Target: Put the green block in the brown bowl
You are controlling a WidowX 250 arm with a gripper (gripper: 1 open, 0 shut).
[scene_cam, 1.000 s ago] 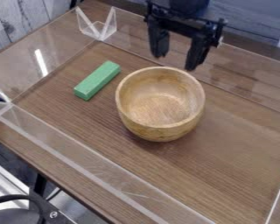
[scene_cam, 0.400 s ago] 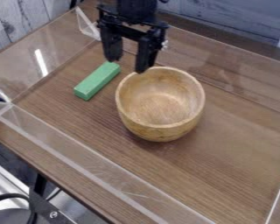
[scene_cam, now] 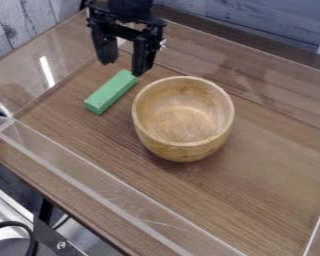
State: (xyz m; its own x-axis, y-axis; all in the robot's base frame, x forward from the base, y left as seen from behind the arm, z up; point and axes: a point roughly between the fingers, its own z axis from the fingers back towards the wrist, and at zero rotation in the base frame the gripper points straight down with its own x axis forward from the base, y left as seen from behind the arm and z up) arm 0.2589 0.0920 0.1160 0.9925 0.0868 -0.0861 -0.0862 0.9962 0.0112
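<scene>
Hand (scene_cam: 124, 61) open — green block (scene_cam: 111, 92), brown bowl (scene_cam: 183, 118)

The green block (scene_cam: 112, 92) is a small, flat, elongated bar in plain matte green, lying flat and aslant on the wood, just below and between my fingers in the view, apart from them. The brown bowl (scene_cam: 183, 118) is round, light wood with a smooth thick rim, upright and hollow side up, beside the block, right of and below my fingers in the view.

Dark tool (scene_cam: 124, 62) wide open, pointing downward, its two fingers (scene_cam: 147, 55) spread well apart.
</scene>
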